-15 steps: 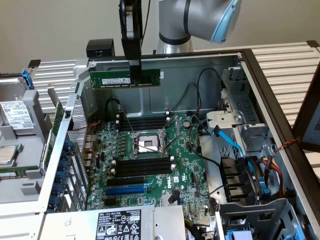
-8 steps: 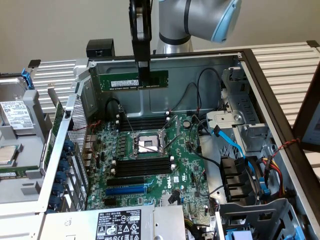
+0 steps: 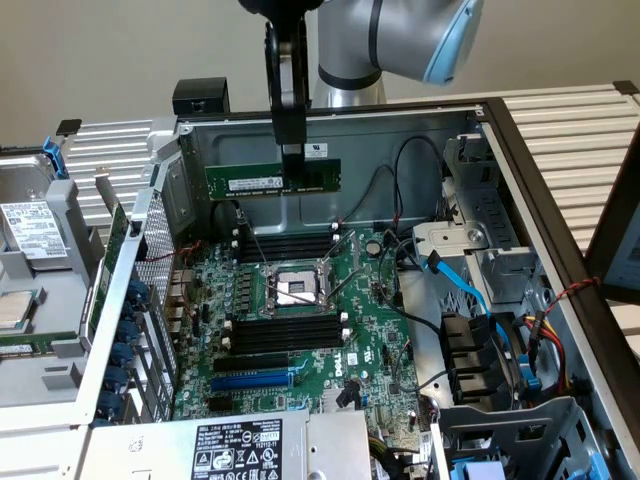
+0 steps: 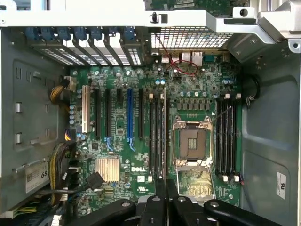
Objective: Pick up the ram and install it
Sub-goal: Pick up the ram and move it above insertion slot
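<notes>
The black two-fingered pincer (image 3: pixel 291 172) is closed on the ram (image 3: pixel 250 181), a long thin green circuit-board stick with a white label strip, pinching it by its upper edge. The stick is held level and on edge, raised clear of the green motherboard (image 3: pixel 330 350) inside the open grey metal computer case (image 3: pixel 380 135). In the wrist view the ram (image 4: pixel 165 127) appears edge-on, parallel to the long black memory slots (image 4: pixel 154 136) beside the silver processor socket (image 4: pixel 192 141). Which slot lies beneath it is uncertain.
</notes>
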You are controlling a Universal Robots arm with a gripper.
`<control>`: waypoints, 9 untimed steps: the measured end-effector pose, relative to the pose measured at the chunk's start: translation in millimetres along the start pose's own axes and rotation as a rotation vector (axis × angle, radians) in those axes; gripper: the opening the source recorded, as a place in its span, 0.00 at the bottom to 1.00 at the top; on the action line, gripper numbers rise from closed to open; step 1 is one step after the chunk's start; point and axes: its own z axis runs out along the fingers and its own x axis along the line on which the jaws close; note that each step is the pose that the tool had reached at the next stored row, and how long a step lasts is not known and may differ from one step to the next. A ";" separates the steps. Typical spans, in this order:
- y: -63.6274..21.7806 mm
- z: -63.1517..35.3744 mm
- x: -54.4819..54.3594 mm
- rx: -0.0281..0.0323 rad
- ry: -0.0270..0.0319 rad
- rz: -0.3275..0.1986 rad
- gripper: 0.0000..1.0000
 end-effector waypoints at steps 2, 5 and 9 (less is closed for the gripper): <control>-0.6 3.6 1.2 -0.0003 -0.0064 0.003 0.12; -1.4 9.2 3.0 -0.0004 -0.0109 0.011 0.12; -2.2 16.3 3.0 -0.0006 -0.0107 0.021 0.12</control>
